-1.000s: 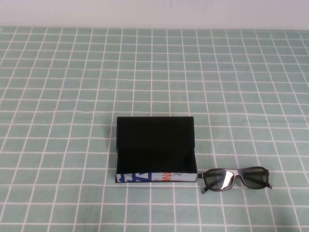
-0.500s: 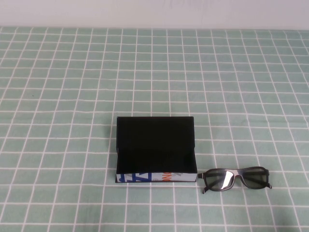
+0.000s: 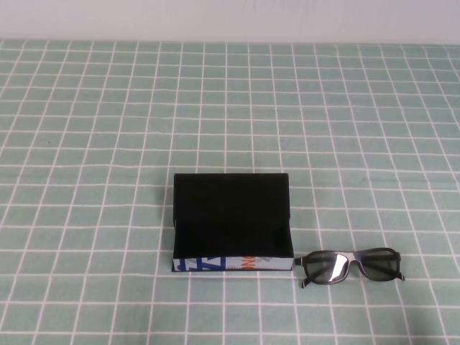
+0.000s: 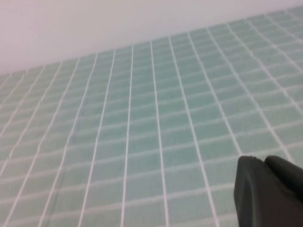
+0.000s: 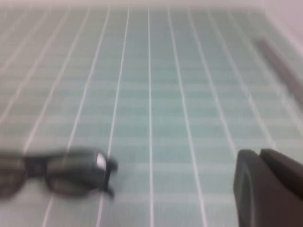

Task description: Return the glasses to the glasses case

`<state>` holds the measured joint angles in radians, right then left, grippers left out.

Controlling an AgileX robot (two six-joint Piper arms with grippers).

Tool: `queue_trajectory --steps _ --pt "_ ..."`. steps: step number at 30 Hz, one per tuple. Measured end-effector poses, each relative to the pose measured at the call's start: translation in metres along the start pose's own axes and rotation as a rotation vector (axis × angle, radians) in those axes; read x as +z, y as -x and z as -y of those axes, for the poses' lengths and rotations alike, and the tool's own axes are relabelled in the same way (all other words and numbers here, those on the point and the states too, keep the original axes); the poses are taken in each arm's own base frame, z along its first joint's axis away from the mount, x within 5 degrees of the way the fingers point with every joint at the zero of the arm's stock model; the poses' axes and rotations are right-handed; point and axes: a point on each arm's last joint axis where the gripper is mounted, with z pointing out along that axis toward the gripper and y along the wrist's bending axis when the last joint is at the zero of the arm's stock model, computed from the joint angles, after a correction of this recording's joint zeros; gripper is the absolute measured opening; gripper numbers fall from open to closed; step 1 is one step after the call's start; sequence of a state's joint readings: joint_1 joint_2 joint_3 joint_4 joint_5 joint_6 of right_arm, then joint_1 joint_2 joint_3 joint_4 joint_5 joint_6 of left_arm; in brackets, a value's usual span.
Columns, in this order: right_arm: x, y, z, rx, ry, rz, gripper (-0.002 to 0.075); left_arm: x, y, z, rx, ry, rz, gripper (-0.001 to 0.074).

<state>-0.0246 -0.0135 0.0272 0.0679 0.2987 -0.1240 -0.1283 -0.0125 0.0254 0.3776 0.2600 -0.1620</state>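
Note:
The glasses case (image 3: 231, 224) stands open in the middle of the table, lid raised at the back, black inside, its white front printed in blue and orange. The black-framed glasses (image 3: 351, 266) lie folded on the cloth just right of the case's front corner; they also show in the right wrist view (image 5: 57, 174). Neither arm shows in the high view. My left gripper (image 4: 262, 163) is shut and empty, above bare cloth. My right gripper (image 5: 258, 156) is shut and empty, off to one side of the glasses and apart from them.
A green cloth with a white grid (image 3: 108, 144) covers the table. A pale wall (image 3: 230, 18) runs along the far edge.

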Motion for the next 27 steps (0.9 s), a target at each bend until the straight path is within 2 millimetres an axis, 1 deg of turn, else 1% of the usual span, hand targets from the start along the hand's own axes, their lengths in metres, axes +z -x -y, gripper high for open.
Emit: queue_trajectory --steps 4,11,14,17,24,27 --pt "-0.001 0.010 0.001 0.000 -0.014 0.115 -0.0013 0.000 0.008 0.001 0.000 -0.015 0.092 -0.0002" --pt "-0.009 0.040 0.005 0.000 -0.057 0.457 -0.0013 -0.007 0.033 0.005 -0.007 -0.063 0.376 -0.0003" --pt "-0.015 0.049 0.006 0.000 -0.071 0.572 -0.0013 -0.008 0.038 0.006 -0.023 -0.076 0.429 -0.0002" --pt "-0.017 0.053 0.007 0.000 -0.078 0.625 -0.0013 -0.009 0.038 0.006 -0.028 -0.078 0.431 -0.0002" --pt "-0.020 0.056 0.007 0.002 -0.083 0.664 -0.0013 -0.008 0.037 0.006 -0.027 -0.076 0.421 -0.0002" --pt "-0.024 0.061 0.008 0.002 -0.092 0.738 -0.0013 -0.011 0.043 0.007 -0.025 -0.089 0.492 -0.0002"
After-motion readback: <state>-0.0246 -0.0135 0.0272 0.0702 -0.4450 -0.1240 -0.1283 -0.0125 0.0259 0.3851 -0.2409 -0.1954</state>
